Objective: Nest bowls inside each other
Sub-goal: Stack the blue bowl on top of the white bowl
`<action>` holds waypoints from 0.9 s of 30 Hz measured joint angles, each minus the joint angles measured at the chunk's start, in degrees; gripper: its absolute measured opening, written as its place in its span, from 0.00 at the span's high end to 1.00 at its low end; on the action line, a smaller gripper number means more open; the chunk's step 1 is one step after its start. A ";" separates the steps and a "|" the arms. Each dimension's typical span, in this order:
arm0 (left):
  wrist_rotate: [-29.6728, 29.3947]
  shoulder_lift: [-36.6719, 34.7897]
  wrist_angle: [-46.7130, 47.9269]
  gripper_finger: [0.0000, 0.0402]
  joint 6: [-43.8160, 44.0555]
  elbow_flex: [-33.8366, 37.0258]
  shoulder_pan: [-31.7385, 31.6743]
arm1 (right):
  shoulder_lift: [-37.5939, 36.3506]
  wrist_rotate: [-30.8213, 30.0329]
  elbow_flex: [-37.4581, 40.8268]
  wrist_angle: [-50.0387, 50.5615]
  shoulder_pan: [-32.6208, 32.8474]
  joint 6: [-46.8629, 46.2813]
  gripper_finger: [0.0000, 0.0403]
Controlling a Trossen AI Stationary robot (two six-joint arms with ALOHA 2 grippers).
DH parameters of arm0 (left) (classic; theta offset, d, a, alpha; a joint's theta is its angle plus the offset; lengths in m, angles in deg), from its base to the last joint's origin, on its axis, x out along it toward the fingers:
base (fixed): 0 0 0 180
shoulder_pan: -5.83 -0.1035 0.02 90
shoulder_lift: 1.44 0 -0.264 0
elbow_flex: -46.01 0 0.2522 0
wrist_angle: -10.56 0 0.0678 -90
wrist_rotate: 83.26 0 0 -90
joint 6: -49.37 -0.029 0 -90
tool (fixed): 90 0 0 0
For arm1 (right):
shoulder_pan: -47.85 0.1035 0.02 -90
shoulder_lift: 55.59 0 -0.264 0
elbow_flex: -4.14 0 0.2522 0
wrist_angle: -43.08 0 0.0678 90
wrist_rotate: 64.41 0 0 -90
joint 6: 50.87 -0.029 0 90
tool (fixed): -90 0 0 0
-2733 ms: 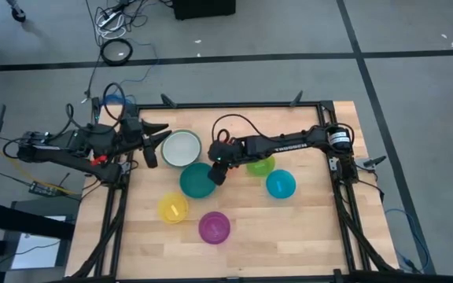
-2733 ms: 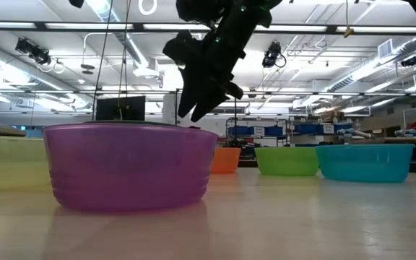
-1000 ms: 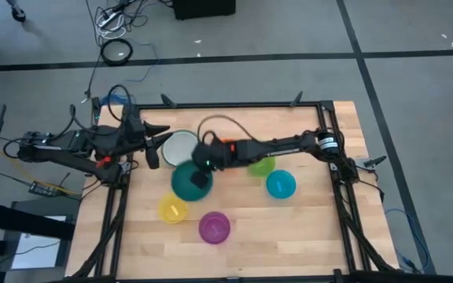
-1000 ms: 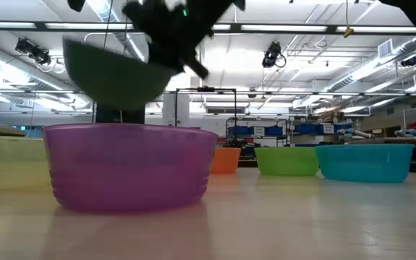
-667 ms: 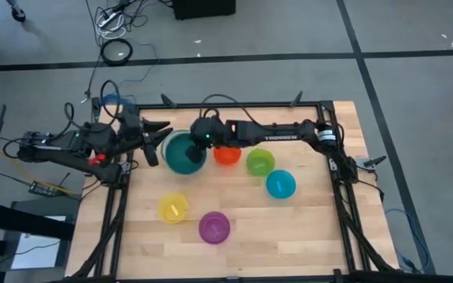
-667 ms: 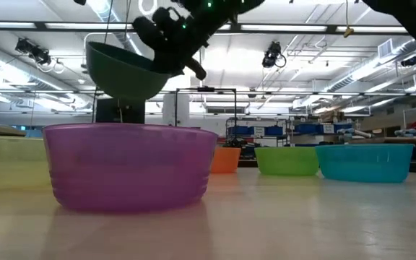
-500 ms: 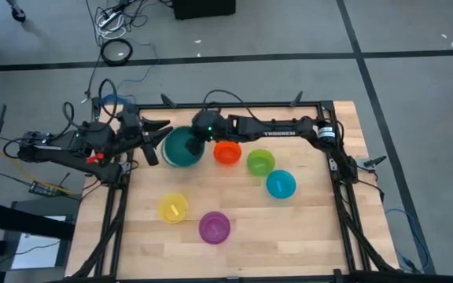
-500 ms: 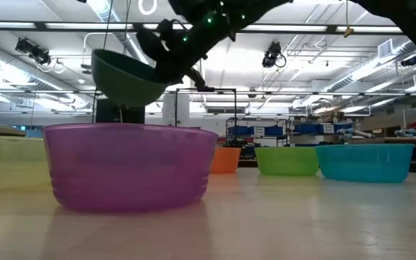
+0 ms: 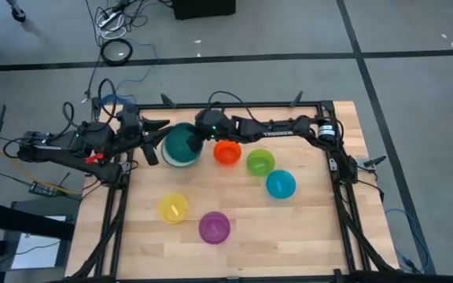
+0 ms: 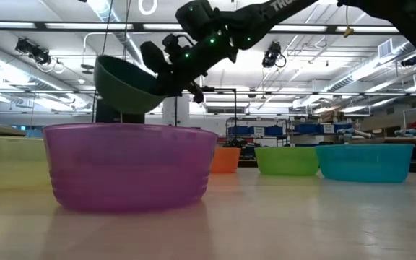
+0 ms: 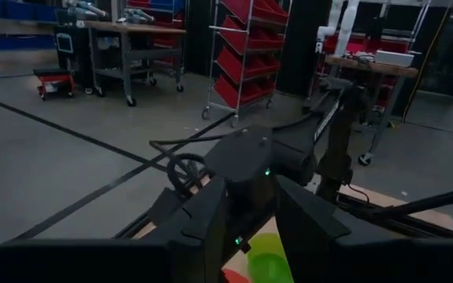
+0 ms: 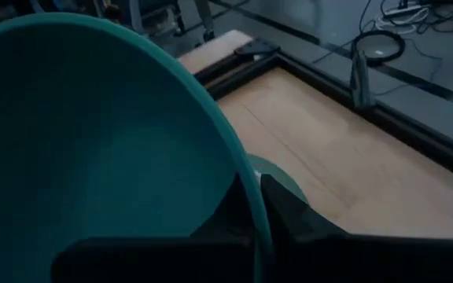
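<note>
My right gripper (image 9: 200,138) is shut on the teal bowl (image 9: 181,145) at the table's far left, tilted in the air above a pale white-and-sage bowl (image 9: 170,162). Only an edge of the pale bowl shows beneath the teal one. The low view shows the teal bowl (image 10: 125,85) dark and above the purple bowl's rim. My left gripper (image 9: 156,141) waits open and level just left of both bowls. Orange (image 9: 226,152), lime green (image 9: 260,163), blue (image 9: 280,184), yellow (image 9: 173,207) and purple (image 9: 214,227) bowls stand upright on the table. My right gripper holds the teal bowl by its rim (image 12: 252,200), on the side toward the table's right. One finger is inside the bowl and one outside (image 12: 293,216). The fingers come from the table's right, slanting down. The bowl is lifted clear and tilted.
The black frame rails (image 9: 242,104) run along the table's far and side edges. Bare wood (image 9: 289,228) lies at the near right. Cables (image 9: 116,51) lie on the floor beyond the table.
My right gripper has carried the teal bowl from the table's middle toward the far edge and slightly left, over the pale bowl. It has tipped to point less steeply downward. The bowl has been lifted and tilted.
</note>
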 joint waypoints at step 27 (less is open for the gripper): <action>0.00 0.00 0.05 0.71 -0.02 -0.02 0.00 | -0.05 -1.67 4.53 -4.04 -0.22 -1.33 0.88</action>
